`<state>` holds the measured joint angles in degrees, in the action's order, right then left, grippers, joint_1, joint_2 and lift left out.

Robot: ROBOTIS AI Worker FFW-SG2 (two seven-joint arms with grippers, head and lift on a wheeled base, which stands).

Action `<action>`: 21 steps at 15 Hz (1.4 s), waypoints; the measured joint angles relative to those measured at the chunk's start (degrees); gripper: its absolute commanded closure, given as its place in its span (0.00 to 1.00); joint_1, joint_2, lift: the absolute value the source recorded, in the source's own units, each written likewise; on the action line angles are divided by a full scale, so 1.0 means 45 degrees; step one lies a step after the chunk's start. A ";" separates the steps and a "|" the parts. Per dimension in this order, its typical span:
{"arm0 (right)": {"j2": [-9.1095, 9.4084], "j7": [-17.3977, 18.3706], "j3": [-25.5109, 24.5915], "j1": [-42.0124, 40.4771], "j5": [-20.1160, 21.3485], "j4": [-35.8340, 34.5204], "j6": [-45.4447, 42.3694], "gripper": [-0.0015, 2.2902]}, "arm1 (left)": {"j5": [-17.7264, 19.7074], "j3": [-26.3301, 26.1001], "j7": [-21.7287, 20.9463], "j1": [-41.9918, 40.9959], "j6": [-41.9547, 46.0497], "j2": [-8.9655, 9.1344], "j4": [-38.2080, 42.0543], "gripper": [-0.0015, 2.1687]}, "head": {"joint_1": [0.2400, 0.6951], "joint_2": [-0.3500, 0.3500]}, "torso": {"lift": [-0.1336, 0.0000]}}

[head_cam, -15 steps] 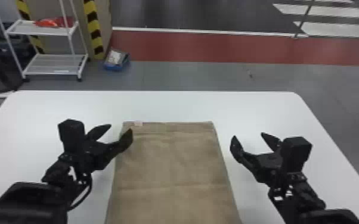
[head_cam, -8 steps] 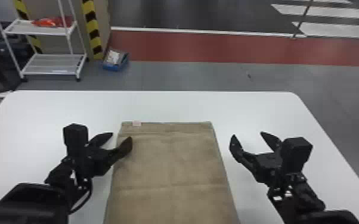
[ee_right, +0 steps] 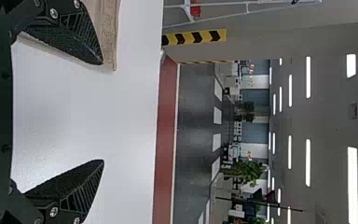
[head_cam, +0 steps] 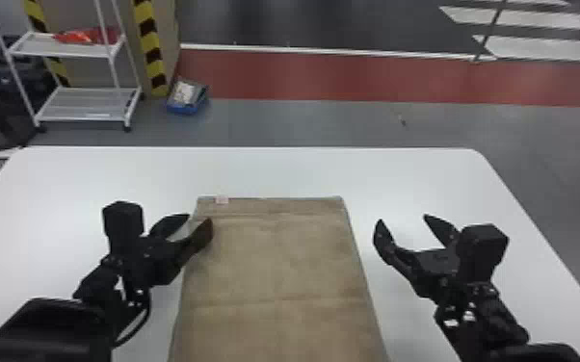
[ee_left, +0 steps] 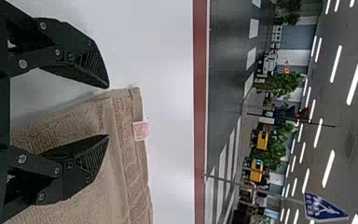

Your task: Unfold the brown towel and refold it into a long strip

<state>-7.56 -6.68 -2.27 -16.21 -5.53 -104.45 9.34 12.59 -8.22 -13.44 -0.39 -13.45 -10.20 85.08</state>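
Your brown towel (head_cam: 279,260) lay flat on the white surface (head_cam: 414,178), its far edge straight and a small pale label (head_cam: 221,200) near the far left corner. A faint crosswise crease (head_cam: 313,301) suggested earlier folding, though you could not tell how many layers lay there. The near end ran out of the head view. Your left end effector (head_cam: 198,220) was spread and empty at the towel's left side, close to the far corner: one finger was over the cloth, the other just outside its edge. That straddle probably served to let the fingers close on the border; whether either one touched the cloth, you could not tell. Your right end effector (head_cam: 402,220), also parted and holding nothing, was over bare surface just beyond the towel's right side, likely placed there to take the opposite edge. The step in hand seemed to be making a grasp, with the long strip yet to be made. Your left fingers were already low and closing; too shallow a pinch could have let the edge slip.
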 measured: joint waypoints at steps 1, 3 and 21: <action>0.0000 0.0000 -0.0013 -0.0017 -0.0012 0.0004 -0.0008 0.06 | -0.0003 -0.0009 0.0000 -0.0024 0.0065 0.0000 0.0026 0.28 | 1.00 0.36 | 0.08; 0.0000 0.0000 -0.0022 -0.0027 -0.0034 0.0015 -0.0014 0.06 | -0.0004 -0.0010 -0.0018 -0.0071 0.0146 -0.0001 0.0057 0.39 | 1.00 0.36 | 0.08; 0.0013 0.0000 -0.0143 -0.0260 -0.0186 0.0000 -0.0170 0.06 | 0.0073 -0.0178 -0.1430 -0.3338 -0.6196 -0.0213 0.8482 0.46 | 1.00 0.20 | 0.08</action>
<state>-7.50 -6.68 -2.91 -17.38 -6.37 -104.44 8.58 12.92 -9.02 -19.87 -15.41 -41.34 -11.15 123.25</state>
